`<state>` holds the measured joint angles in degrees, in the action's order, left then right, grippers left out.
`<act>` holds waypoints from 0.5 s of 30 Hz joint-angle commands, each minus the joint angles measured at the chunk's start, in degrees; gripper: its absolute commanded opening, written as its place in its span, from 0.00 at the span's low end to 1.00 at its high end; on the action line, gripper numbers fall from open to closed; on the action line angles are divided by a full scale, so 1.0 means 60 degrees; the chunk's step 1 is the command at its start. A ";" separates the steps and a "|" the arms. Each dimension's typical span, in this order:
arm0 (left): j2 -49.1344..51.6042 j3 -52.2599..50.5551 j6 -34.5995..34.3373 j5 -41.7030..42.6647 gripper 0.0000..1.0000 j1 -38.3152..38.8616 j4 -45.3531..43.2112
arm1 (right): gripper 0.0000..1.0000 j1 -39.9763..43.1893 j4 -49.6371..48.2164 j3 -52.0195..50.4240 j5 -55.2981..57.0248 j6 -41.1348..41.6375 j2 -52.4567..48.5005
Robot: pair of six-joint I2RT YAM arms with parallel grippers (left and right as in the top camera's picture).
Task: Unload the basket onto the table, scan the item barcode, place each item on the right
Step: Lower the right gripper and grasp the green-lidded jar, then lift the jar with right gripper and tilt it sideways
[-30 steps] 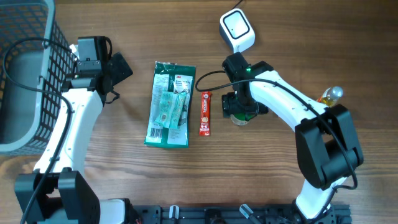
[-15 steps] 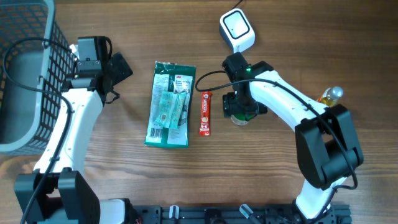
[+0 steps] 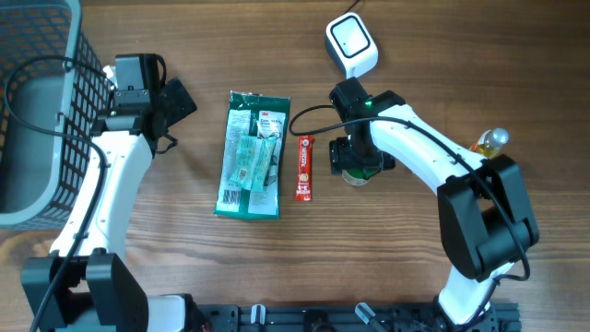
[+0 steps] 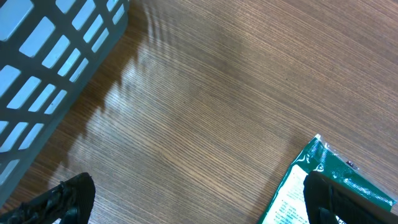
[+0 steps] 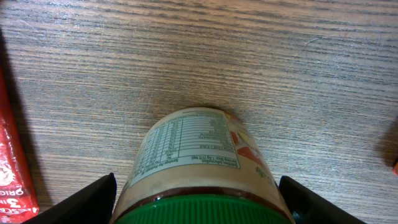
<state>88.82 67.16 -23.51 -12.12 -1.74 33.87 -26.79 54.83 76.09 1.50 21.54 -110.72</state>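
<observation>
A jar with a green lid and a nutrition label stands on the wooden table. My right gripper reaches down over it, one finger on each side of the lid. From overhead the right gripper hides most of the jar. The white barcode scanner lies at the far edge, above that arm. My left gripper hovers open over bare wood with nothing between its fingers, one fingertip above the corner of a green packet.
A green packet and a red coffee stick lie mid-table, left of the jar. A grey plastic basket stands at the far left. A small yellow bottle with a silvery cap sits at the right.
The right gripper's fingers have closed in slightly toward the jar. Both arms and every item stay where they were.
</observation>
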 commanded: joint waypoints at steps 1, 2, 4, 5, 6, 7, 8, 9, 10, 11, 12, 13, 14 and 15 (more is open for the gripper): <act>0.0004 0.0113 -0.0164 0.0015 1.00 -0.0026 -0.0004 | 0.80 -0.0004 0.0040 -0.0135 -0.0120 -0.0055 -0.0248; 0.0004 0.0113 -0.0164 0.0015 1.00 -0.0026 -0.0004 | 0.79 -0.0004 0.0051 -0.0135 -0.0120 -0.0055 -0.0248; 0.0004 0.0113 -0.0164 0.0015 1.00 -0.0026 -0.0004 | 0.79 -0.0004 0.0047 -0.0135 -0.0120 -0.0055 -0.0248; 0.0004 0.0113 -0.0164 0.0015 1.00 -0.0026 -0.0004 | 0.79 -0.0004 0.0047 -0.0135 -0.0120 -0.0051 -0.0248; 0.0004 0.0113 -0.0164 0.0015 1.00 -0.0026 -0.0004 | 0.79 -0.0004 0.0051 -0.0135 -0.0124 -0.0051 -0.0248; 0.0004 0.0113 -0.0164 0.0015 1.00 -0.0026 -0.0004 | 0.80 -0.0004 0.0073 -0.0135 -0.0127 -0.0047 -0.0248; 0.0004 0.0113 -0.0164 0.0015 1.00 -0.0026 -0.0004 | 0.80 -0.0004 0.0124 -0.0135 -0.0124 -0.0011 -0.0248; 0.0004 0.0113 -0.0164 0.0015 1.00 -0.0026 -0.0004 | 0.80 -0.0004 0.0157 -0.0135 -0.0124 -0.0007 -0.0248; 0.0004 0.0113 -0.0164 0.0015 1.00 -0.0026 -0.0004 | 0.80 -0.0004 0.0168 -0.0135 -0.0120 -0.0007 -0.0248; 0.0004 0.0113 -0.0164 0.0015 1.00 -0.0026 -0.0004 | 0.80 -0.0004 0.0160 -0.0135 -0.0120 -0.0007 -0.0248; 0.0004 0.0113 -0.0164 0.0015 1.00 -0.0026 -0.0004 | 0.80 -0.0004 0.0149 -0.0135 -0.0113 0.0018 -0.0248; 0.0004 0.0113 -0.0164 0.0015 1.00 -0.0026 -0.0004 | 0.80 -0.0004 0.0142 -0.0135 -0.0055 0.0025 -0.0248; 0.0004 0.0113 -0.0164 0.0015 1.00 -0.0026 -0.0004 | 0.82 -0.0004 0.0149 -0.0135 0.0033 0.0102 -0.0248; 0.0004 0.0113 -0.0164 0.0015 1.00 -0.0026 -0.0004 | 0.83 -0.0004 0.0149 -0.0135 0.0058 0.0168 -0.0248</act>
<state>88.82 67.16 -23.53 -12.12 -1.74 33.87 -26.79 55.66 76.09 1.52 21.54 -110.76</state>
